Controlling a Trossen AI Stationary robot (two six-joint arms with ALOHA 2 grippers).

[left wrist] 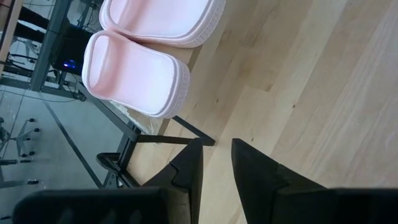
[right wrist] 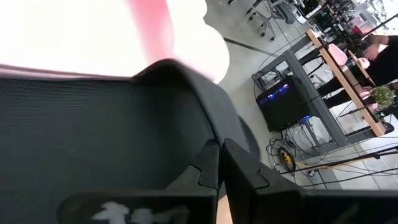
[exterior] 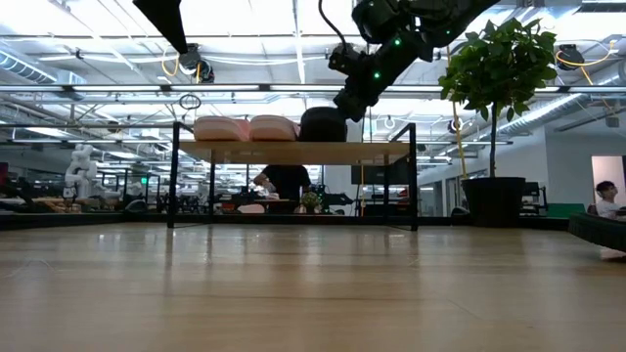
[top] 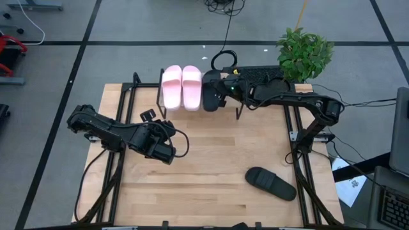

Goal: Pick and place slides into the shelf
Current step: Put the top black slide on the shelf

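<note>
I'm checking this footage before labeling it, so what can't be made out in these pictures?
- Shelf top, high view: mostly covered by the pink slides and the right arm.
- Black slide on the shelf, high view: partly hidden under the right gripper.
- Black slide on the table, low view: cut off by the picture's edge.

My overhead camera looks straight down on the whole counter (top: 211, 166). My low one sits at counter height, facing level toward the shelf (exterior: 293, 151). Each wrist camera peers close past its own hand; left wrist and overhead share the pink slides (left wrist: 140, 59).
</note>
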